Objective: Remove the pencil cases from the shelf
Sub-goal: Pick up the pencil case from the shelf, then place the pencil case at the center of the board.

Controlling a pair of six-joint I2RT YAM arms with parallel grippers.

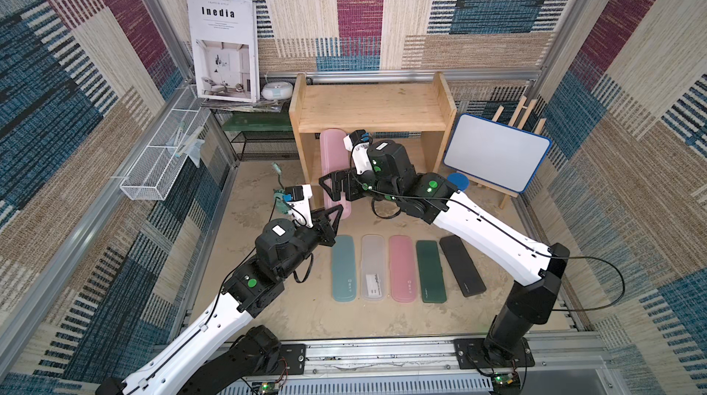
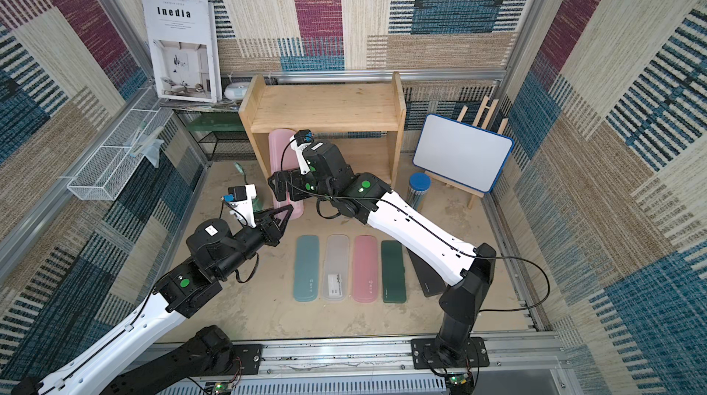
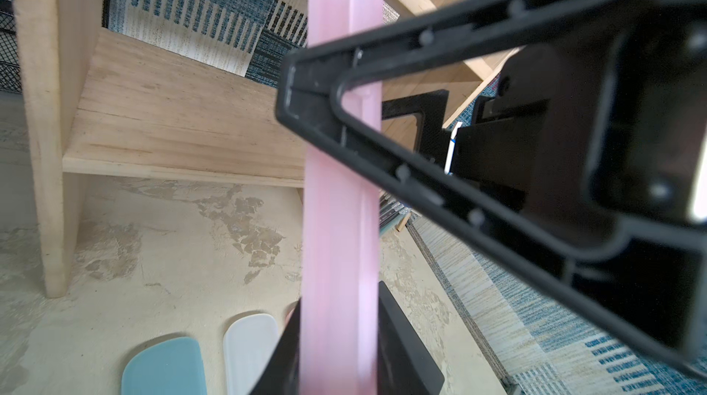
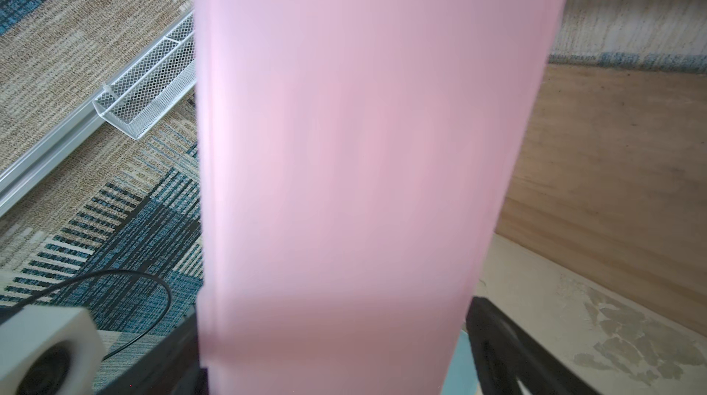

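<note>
While our left jaws pinched shut on the near end of the pink pencil case, it ran on beyond them through our right jaws, which stood wide apart on both its sides, its far end in front of the shelf. Five other pencil cases lay flat on the worktop, right of the left jaws.
</note>
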